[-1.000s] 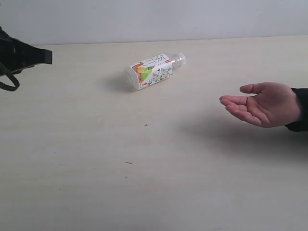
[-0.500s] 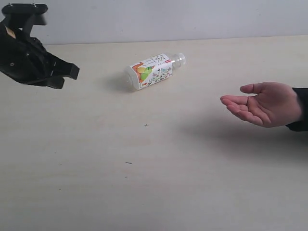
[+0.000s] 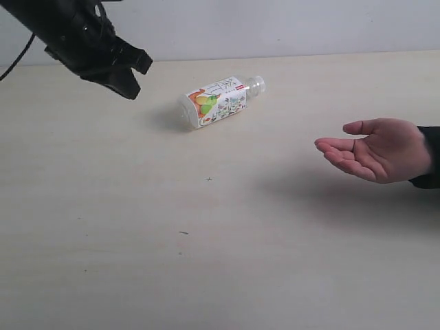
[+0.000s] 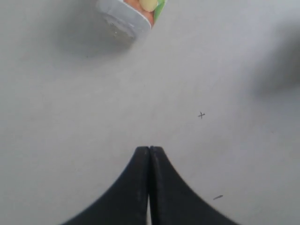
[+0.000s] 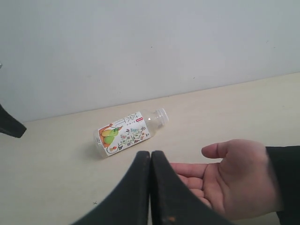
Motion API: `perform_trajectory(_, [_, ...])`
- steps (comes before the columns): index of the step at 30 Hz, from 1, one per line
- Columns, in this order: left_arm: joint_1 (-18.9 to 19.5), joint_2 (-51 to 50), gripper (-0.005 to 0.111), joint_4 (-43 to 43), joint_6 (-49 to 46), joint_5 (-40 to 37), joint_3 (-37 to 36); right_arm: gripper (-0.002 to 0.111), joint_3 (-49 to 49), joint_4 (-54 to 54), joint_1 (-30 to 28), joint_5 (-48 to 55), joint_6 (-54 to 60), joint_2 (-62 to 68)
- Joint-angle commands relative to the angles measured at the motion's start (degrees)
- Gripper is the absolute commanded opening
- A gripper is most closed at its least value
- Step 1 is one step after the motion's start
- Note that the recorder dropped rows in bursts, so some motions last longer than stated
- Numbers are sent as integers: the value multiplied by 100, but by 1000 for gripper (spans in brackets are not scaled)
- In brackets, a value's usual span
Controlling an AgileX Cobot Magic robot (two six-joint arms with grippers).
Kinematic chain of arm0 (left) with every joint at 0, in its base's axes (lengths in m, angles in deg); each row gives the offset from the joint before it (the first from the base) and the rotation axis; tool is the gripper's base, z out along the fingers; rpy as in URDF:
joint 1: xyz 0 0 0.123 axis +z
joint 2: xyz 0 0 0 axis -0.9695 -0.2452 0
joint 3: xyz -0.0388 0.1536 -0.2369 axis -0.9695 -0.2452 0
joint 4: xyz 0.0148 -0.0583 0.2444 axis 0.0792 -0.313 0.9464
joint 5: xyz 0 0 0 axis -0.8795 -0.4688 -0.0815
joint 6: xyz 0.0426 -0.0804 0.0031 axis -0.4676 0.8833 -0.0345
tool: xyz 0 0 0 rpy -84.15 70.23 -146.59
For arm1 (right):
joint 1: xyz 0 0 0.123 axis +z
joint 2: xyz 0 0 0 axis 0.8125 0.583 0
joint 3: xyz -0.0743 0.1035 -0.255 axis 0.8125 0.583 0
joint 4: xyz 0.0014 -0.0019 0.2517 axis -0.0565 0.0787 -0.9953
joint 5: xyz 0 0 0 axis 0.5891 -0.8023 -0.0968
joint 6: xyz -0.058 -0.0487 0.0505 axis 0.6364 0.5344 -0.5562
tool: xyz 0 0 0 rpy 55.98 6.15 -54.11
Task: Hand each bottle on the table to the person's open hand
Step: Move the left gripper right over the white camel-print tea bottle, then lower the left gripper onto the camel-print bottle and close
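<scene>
One clear bottle [image 3: 216, 101] with a white label showing green and orange fruit lies on its side on the pale table [image 3: 206, 261], clear cap toward the right. Its base end shows in the left wrist view as the bottle [image 4: 131, 11], and the whole bottle [image 5: 126, 133] shows in the right wrist view. My left gripper [image 3: 135, 77] hovers above the table to the bottle's left, shut and empty, tips together [image 4: 149, 149]. The person's open hand [image 3: 375, 149] waits palm up at the right. My right gripper [image 5: 150, 153] is shut and empty, out of the exterior view.
A pale wall [image 3: 275, 27] runs behind the table's far edge. Tiny dark specks [image 3: 209, 179] mark the tabletop. The person's dark sleeve [image 3: 430, 158] enters from the right edge.
My left arm has swung in from the left edge, rightward toward the bottle. The bottle and the hand have stayed put.
</scene>
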Motion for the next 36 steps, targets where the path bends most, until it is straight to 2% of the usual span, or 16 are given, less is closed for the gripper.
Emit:
perform_trajectory(1, [-346,-467,0,478,-59,-239,744,0,10,14,-15,-74,0,-27])
perform_trajectory(6, [-773,-1135,0,1026,-59,-438,1721,0,10,14,-15,-74,0,-27])
perform_trajectory(14, [-985,-2370,0,1056,-59,-1165,3614,0,10,14,-15,-74,0,-27])
perform_trajectory(19, [-985,-2882,0,1078,-59,-1220,4216,0,10,14,-15,-74,0,-27])
perform_trajectory(26, [-985,-3183,1,1408,-59,-1107,4507,0,10,14,-15,-74,0,-27])
perform_trajectory(28, [-985,-3183,8,1567,-59,-1006,4507,0,10,14,-15,-74,0,-27])
perform_trajectory(31, [-985,-3183,27,1683,-59,-848,4507,0,10,14,-15,-74,0,-27])
perform_trajectory(36, [-985,-3198,77,1683,-59,-430,4484,0,10,14,-15,-74,0,-27])
